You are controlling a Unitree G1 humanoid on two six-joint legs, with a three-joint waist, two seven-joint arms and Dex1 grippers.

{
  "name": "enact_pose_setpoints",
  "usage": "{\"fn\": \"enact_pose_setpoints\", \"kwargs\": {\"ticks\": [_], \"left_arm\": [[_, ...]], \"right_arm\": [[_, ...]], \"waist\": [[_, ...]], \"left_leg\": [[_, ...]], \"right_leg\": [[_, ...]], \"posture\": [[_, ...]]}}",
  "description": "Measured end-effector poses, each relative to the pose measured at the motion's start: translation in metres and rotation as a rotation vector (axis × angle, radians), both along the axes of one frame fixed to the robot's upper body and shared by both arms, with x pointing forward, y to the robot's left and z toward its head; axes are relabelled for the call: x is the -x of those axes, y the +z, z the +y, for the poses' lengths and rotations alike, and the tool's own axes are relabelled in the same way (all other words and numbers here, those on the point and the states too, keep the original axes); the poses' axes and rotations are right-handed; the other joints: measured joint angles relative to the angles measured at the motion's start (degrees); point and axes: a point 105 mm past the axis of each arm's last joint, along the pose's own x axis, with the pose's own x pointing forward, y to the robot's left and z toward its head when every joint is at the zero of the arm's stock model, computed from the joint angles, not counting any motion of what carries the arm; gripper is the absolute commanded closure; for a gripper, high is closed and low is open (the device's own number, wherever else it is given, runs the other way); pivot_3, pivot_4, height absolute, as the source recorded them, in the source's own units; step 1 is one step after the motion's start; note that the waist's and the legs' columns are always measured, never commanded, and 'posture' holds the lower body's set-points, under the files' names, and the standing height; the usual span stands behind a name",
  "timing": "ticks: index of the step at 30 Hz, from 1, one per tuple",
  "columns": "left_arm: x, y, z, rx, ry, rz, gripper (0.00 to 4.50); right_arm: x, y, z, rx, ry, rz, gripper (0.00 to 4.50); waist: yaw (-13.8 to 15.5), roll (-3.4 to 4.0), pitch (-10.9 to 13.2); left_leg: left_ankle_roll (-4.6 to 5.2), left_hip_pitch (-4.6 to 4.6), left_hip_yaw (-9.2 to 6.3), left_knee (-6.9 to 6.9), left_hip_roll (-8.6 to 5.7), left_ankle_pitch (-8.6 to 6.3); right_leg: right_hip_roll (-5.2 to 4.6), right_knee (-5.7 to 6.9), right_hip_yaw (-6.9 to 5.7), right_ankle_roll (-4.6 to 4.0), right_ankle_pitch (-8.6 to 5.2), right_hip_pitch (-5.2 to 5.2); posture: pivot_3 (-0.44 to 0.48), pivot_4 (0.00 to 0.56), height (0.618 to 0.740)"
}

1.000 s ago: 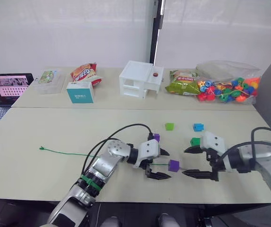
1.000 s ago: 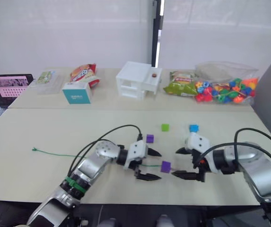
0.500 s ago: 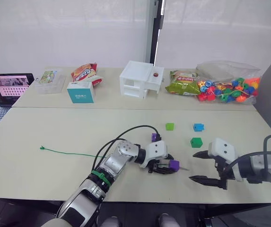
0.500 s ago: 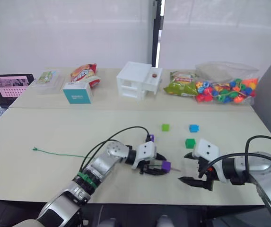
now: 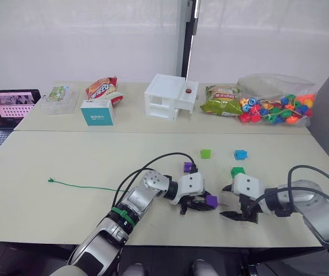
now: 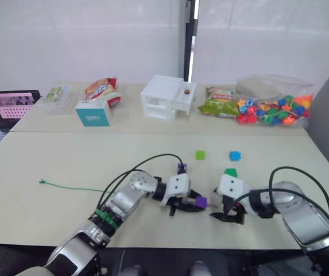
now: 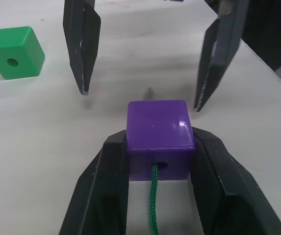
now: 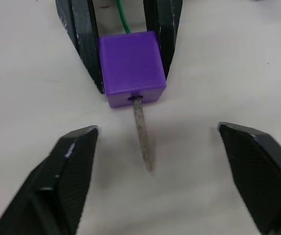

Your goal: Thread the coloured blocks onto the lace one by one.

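Note:
My left gripper (image 7: pixel 160 143) is shut on a purple block (image 7: pixel 160 129) resting on the table. The green lace (image 7: pixel 153 196) enters the block's near hole, and its grey tip (image 8: pixel 142 142) sticks out of the far side. My right gripper (image 8: pixel 157 131) faces it, open, with one finger on each side of the tip and touching nothing. The lace trails left across the table (image 5: pixel 84 186). A second purple block (image 5: pixel 188 167), a light green one (image 5: pixel 205 153), a blue one (image 5: pixel 240 154) and a dark green one (image 5: pixel 237 171) lie loose behind the grippers.
Along the back of the table stand a laptop (image 5: pixel 9 106), a clear container (image 5: pixel 58 98), a teal box (image 5: pixel 97 111), snack bags, a white box (image 5: pixel 170 96) and a bag of coloured beads (image 5: pixel 276 109). A grey panel rises at the right edge.
My left gripper has closed onto the purple block. My right gripper has moved left towards the block, its fingers narrowing around the lace tip.

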Motion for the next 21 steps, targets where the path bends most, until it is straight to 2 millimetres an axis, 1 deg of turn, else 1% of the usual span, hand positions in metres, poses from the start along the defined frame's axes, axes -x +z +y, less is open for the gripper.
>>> {"fn": "enact_pose_setpoints", "kwargs": {"ticks": [4, 5, 6, 8, 9, 13, 16, 17, 21], "left_arm": [[0.000, 0.000, 0.000, 0.000, 0.001, 0.000, 3.30], [0.000, 0.000, 0.000, 0.000, 0.001, -0.001, 3.30], [0.000, 0.000, 0.000, 0.000, 0.001, -0.001, 3.30], [0.000, 0.000, 0.000, -0.001, 0.003, -0.001, 3.30], [-0.001, -0.001, 0.002, -0.005, 0.006, -0.002, 3.30], [-0.005, 0.002, 0.012, -0.019, 0.019, -0.035, 3.30], [-0.011, 0.005, 0.030, -0.062, 0.018, -0.119, 3.30], [-0.014, 0.008, 0.039, -0.082, 0.025, -0.152, 3.30], [-0.023, 0.014, 0.068, -0.129, 0.069, -0.192, 3.30]], "right_arm": [[0.001, -0.003, 0.002, 0.008, 0.016, 0.013, 2.86], [0.001, -0.003, 0.002, 0.009, 0.019, 0.015, 3.27], [0.001, -0.003, 0.003, 0.009, 0.020, 0.017, 3.52], [0.001, -0.003, 0.002, 0.009, 0.018, 0.020, 4.23], [0.001, -0.003, 0.002, 0.009, 0.018, 0.021, 4.50], [0.000, -0.003, 0.002, 0.008, 0.019, 0.026, 4.50], [-0.002, -0.002, 0.000, 0.009, 0.020, 0.032, 4.50], [-0.004, -0.002, -0.001, 0.009, 0.019, 0.034, 4.50], [-0.007, -0.001, 0.003, 0.006, 0.045, 0.041, 4.50]], "waist": [[0.0, 0.00, 0.0], [0.0, 0.00, 0.0], [0.0, 0.00, 0.0], [0.0, 0.00, 0.0], [0.0, 0.00, 0.0], [-0.3, 0.00, 0.0], [-0.7, 0.00, 0.0], [-0.9, 0.01, 0.0], [-1.3, 0.00, 0.0]], "left_leg": [[0.00, 0.00, 0.00, 0.00, 0.00, 0.00], [0.00, 0.01, 0.00, 0.00, 0.00, 0.00], [0.00, 0.01, 0.00, 0.00, 0.00, 0.00], [0.00, 0.01, 0.00, 0.00, 0.00, 0.00], [0.00, 0.01, 0.00, 0.00, 0.00, 0.00], [0.00, 0.02, -0.01, 0.00, 0.01, 0.00], [0.00, 0.06, -0.01, -0.02, 0.02, 0.00], [0.00, 0.08, -0.01, -0.04, 0.02, 0.00], [0.00, 0.11, -0.02, -0.05, 0.03, 0.00]], "right_leg": [[0.00, -0.01, 0.00, 0.00, 0.00, 0.01], [0.00, -0.01, 0.00, 0.00, 0.00, 0.01], [0.00, -0.01, 0.00, 0.00, 0.00, 0.01], [0.00, -0.01, 0.00, 0.00, 0.00, 0.01], [0.00, 0.00, 0.00, 0.00, 0.00, 0.01], [0.01, 0.02, 0.00, 0.00, 0.00, 0.00], [0.02, 0.05, 0.00, 0.00, 0.00, -0.01], [0.02, 0.06, 0.00, -0.01, 0.00, 0.00], [0.03, 0.11, 0.00, 0.00, 0.00, -0.02]], "posture": [[0.000, 0.150, 0.740], [0.000, 0.150, 0.740], [0.000, 0.150, 0.740], [0.000, 0.150, 0.740], [0.000, 0.150, 0.740], [0.000, 0.150, 0.740], [0.000, 0.150, 0.740], [0.000, 0.150, 0.740], [0.000, 0.150, 0.740]]}}
